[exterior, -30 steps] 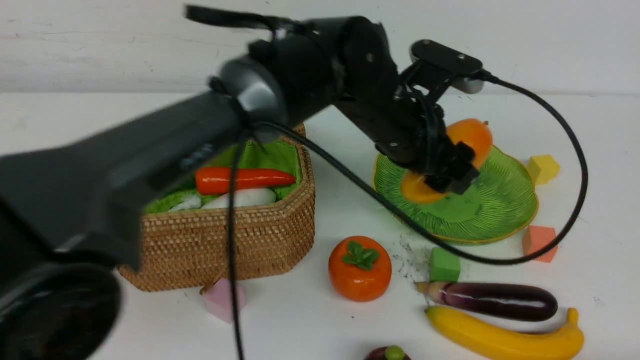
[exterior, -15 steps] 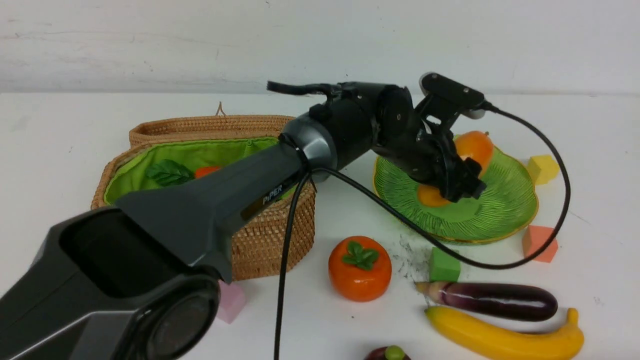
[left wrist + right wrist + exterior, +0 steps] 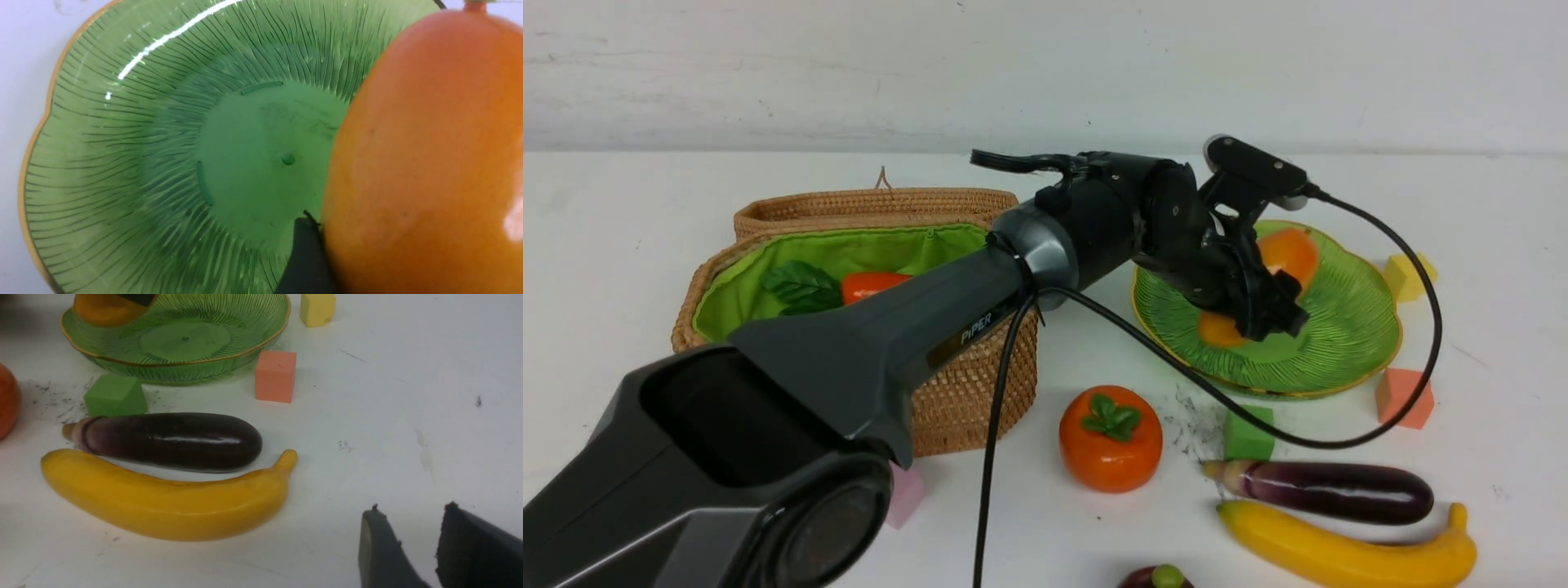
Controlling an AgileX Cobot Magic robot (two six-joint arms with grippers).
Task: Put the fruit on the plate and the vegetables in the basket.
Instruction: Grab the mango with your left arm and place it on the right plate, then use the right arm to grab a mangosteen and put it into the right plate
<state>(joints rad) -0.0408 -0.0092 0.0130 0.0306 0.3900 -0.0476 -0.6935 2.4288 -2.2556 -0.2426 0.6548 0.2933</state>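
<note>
**Q:** State of the left hand (image 3: 1262, 310)?

**A:** Pinching the yellow-orange oval toy mango (image 3: 1289, 249). In the left wrist view, one finger (image 3: 306, 253) presses on the mango's side. The mango sits tilted inside the rim of the ribbed, gold-edged green glass plate (image 3: 1343, 314). I cannot tell whether it touches the dish surface.

**Q:** State of the right hand (image 3: 412, 551)?

**A:** Fingers spread and holding nothing, over bare white table (image 3: 408, 416), apart from the banana's tip.

**Q:** Where are the remaining fruits?

**A:**
- The round orange toy persimmon (image 3: 1111, 438) stands on the table between the basket and the green foam cube (image 3: 1248, 431).
- The long yellow toy banana (image 3: 1339, 551) lies just beside the dark purple toy eggplant (image 3: 1327, 490), on its near side.
- The small dark purple mangosteen (image 3: 1160, 578) is cut off by the front view's lower edge.

**Q:** And the basket?

**A:** The tan woven rattan basket (image 3: 964, 384) with lime-green lining has its lid open. The red-orange toy carrot (image 3: 874, 286) with dark leaves lies inside, partly hidden by the left arm.
</note>
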